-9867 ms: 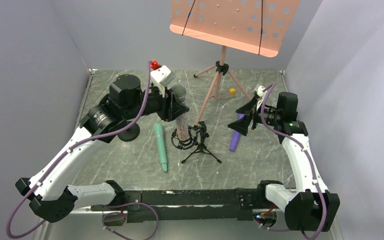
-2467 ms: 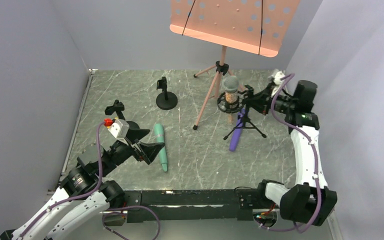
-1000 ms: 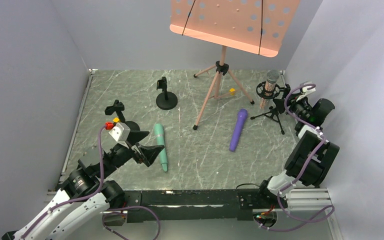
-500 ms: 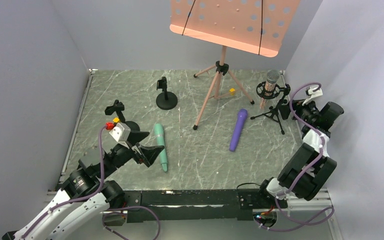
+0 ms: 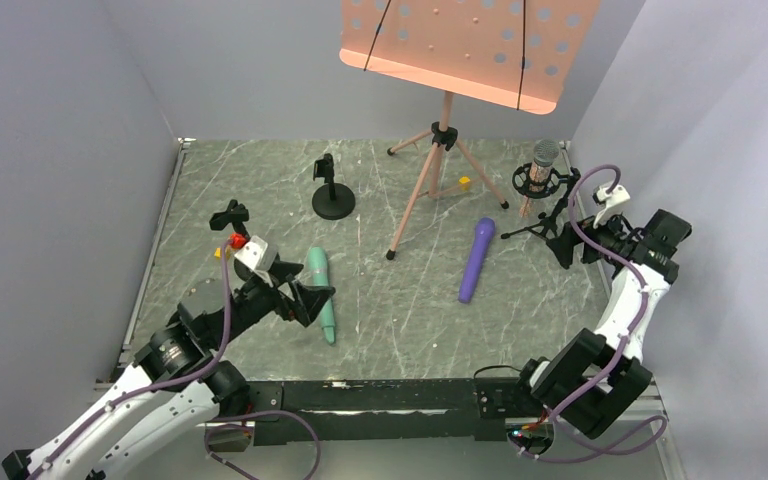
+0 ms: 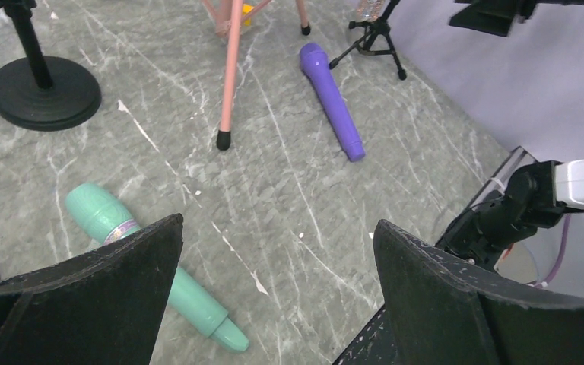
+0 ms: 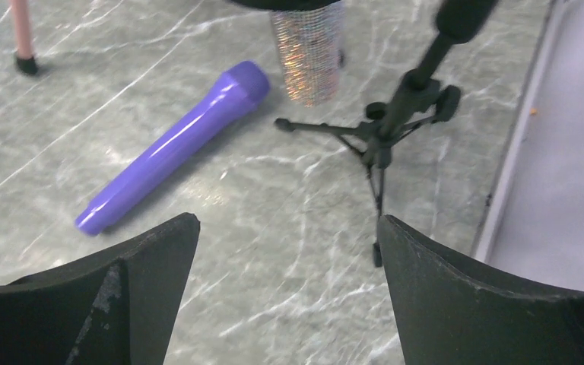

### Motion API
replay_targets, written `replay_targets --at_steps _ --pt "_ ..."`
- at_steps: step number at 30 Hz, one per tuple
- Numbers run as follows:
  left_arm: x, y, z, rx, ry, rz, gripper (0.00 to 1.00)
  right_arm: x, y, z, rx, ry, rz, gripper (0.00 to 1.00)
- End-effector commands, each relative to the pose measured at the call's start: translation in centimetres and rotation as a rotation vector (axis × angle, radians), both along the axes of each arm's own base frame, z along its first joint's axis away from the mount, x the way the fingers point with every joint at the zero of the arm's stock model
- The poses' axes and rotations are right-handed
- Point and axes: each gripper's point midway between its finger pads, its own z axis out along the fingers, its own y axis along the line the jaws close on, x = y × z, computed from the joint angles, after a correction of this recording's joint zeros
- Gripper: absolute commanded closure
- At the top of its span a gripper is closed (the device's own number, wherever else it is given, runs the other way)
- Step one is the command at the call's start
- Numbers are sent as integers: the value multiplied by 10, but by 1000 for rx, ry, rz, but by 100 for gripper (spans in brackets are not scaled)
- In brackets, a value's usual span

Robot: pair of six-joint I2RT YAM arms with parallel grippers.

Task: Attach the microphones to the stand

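The glittery microphone [image 5: 540, 172] stands upright, clipped in a small black tripod stand [image 5: 550, 224] at the back right; its sparkly body [image 7: 308, 53] and the tripod [image 7: 384, 129] fill the top of the right wrist view. My right gripper [image 5: 567, 243] is open and empty just in front of the tripod, apart from it. The purple microphone [image 5: 476, 262] lies flat left of it. The mint green microphone [image 5: 322, 296] lies on the table, with my left gripper [image 5: 300, 290] open over its near half, holding nothing.
A salmon music stand [image 5: 455, 45] on a tripod [image 5: 430, 180] rises at the back centre. A black round-base stand [image 5: 332, 196] sits left of it, another [image 5: 230, 214] behind my left arm. A small yellow piece [image 5: 464, 182] lies near the music stand's legs.
My right gripper has opened, let go of the tripod stand holding the glittery microphone and drawn back toward the right wall. My left gripper has shifted slightly forward over the green microphone.
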Motion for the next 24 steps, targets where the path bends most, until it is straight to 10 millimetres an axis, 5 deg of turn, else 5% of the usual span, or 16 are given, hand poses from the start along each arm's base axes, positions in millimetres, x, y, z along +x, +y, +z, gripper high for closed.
replay_targets --at_steps 1,8,15,24 --pt "10 2 33 -24 -8 57 1 -33 38 8 -8 76 161 7" --pt "29 1 51 68 25 79 1 -54 112 18 15 158 358 4" --pt "59 37 92 49 87 150 1 -72 208 33 84 194 628 3" --pt "81 100 64 215 116 410 1 -80 251 25 162 184 915 0"
